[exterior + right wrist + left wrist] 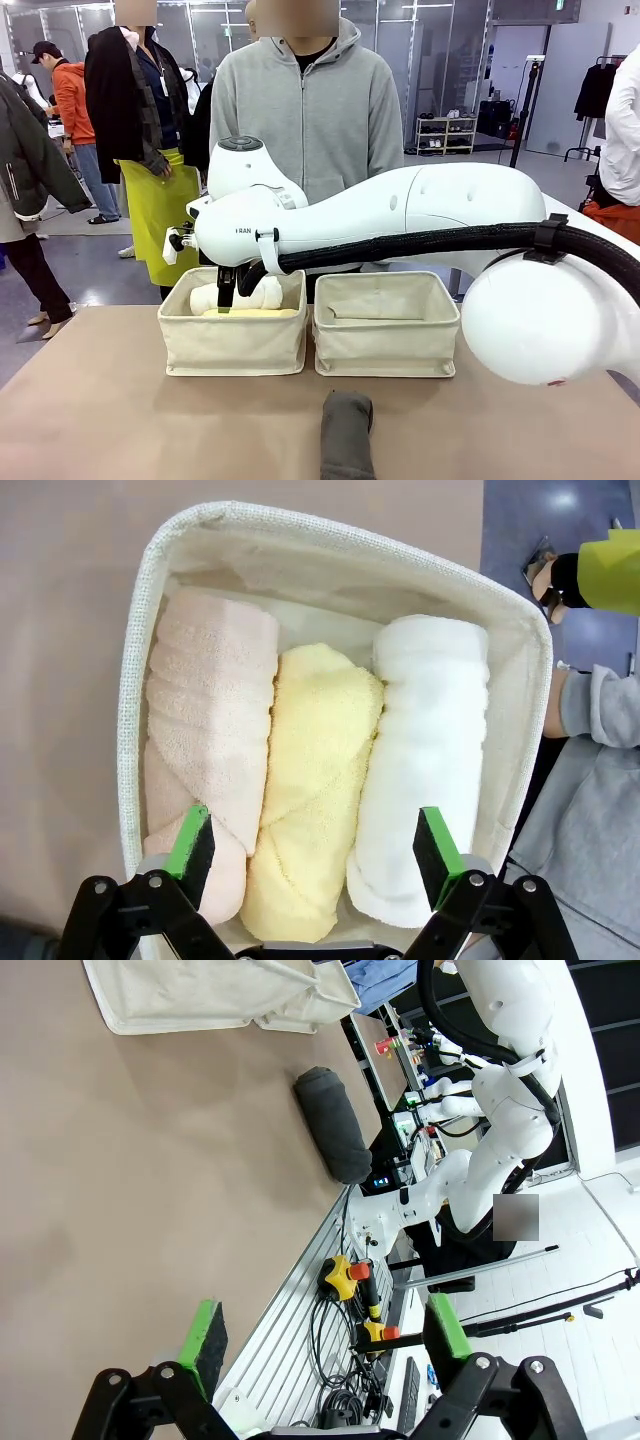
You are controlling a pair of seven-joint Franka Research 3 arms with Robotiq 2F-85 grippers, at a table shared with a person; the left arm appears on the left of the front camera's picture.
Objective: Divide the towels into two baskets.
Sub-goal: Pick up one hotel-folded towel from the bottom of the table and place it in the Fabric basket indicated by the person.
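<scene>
Right gripper (313, 845): fingers open above yellow towel (315, 780), long axis 12–6, in basket (133, 680). Grey towel (333, 1123): 12 o'clock of open left gripper (326, 1332).

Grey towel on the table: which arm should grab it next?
Left, probably. The left fingers, open, hang over bare table with the grey towel ahead; the right fingers are over the basket holding three towels.

left basket (232, 345): cream canvas, upright, holds three rolls side by side, touching | cream towel (205, 730): near side, maybe pinkish | yellow towel (315, 780): middle | white towel (425, 760): far side | right basket (385, 345): matching, just beside | grey towel (347, 435): lies outside, near both baskets, touching neither
</scene>
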